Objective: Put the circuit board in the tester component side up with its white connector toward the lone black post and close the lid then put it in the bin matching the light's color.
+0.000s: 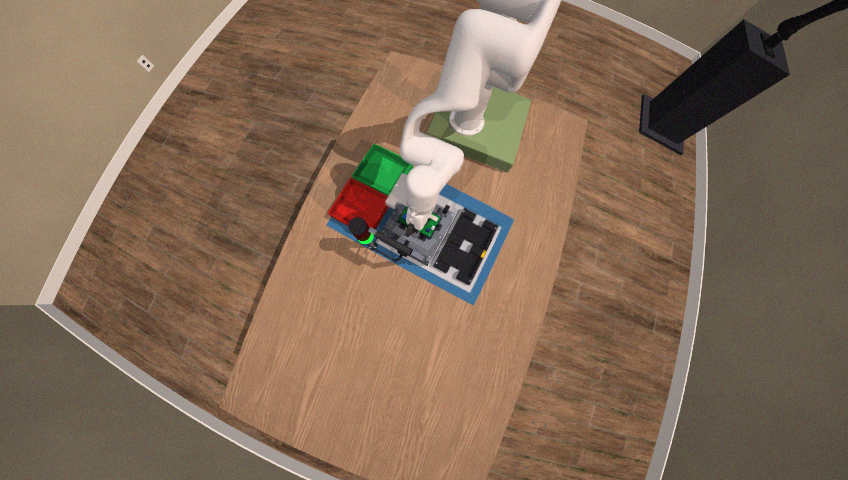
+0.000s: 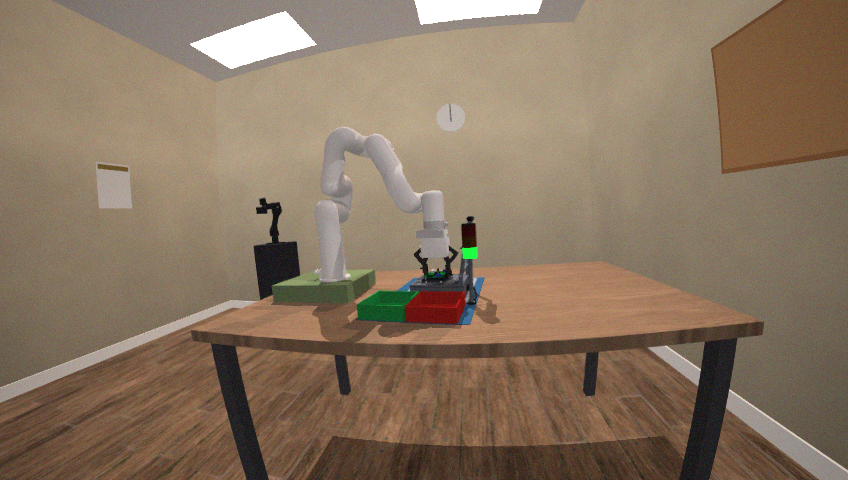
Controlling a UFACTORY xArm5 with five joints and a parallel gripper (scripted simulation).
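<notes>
The green circuit board [image 1: 429,224] lies in the grey tester [image 1: 416,236] on the blue mat; it also shows in the exterior view [image 2: 437,275]. My gripper [image 1: 418,224] points straight down over the tester, its fingers [image 2: 436,268] spread wide around the board and resting against its edges. The tester's lid [image 1: 390,243] stands open on the side of the signal light. The signal light [image 2: 469,252] shines green. The green bin [image 1: 380,168] and the red bin [image 1: 358,204] stand side by side next to the tester.
A black tray [image 1: 467,243] lies on the mat on the tester's other side. The signal tower [image 1: 360,228] stands close to the red bin and the open lid. My green base block [image 1: 484,133] is at the table's far end.
</notes>
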